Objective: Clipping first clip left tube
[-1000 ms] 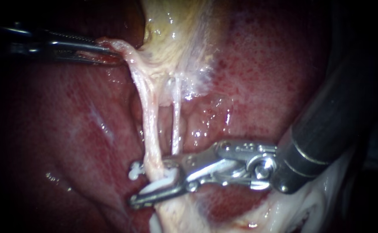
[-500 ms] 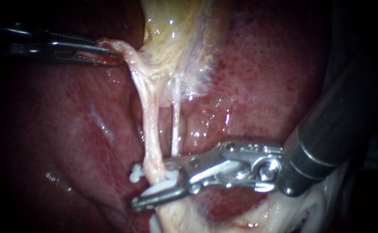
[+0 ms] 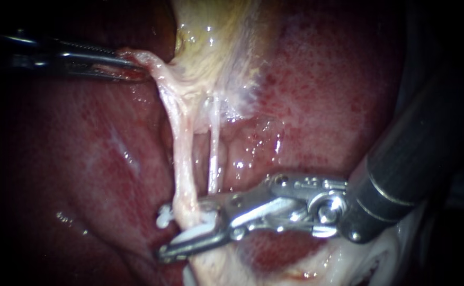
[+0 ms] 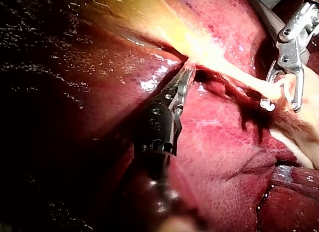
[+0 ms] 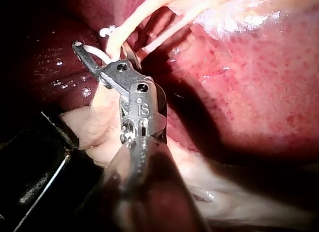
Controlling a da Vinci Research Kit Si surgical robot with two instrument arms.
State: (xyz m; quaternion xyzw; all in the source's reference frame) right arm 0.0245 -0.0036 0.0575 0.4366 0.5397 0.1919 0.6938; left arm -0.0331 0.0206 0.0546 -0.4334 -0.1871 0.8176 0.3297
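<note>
- The right instrument (image 3: 174,230) enters from the right. Its dark shaft is nearest the endoscope and its metal end sits low in the field. It pinches a white clip (image 3: 192,231) from two sides, with a gap showing between its two metal parts.
- The white clip straddles the left tube (image 3: 184,159) at the tube's lower end and touches it. The clip's legs stand apart, and its hooked end shows on the side of the tube away from the shaft.
- The right tube (image 3: 214,159) is thinner and runs just beside the left tube. Its lower end passes behind the instrument's metal.
- The left instrument (image 3: 136,66) enters from the left. It is pressed together on pale tissue (image 3: 152,61) where the tubes meet the gallbladder (image 3: 216,37), and the tissue is stretched leftward.
- The liver (image 3: 322,106), red and wet, lies behind everything.
</note>
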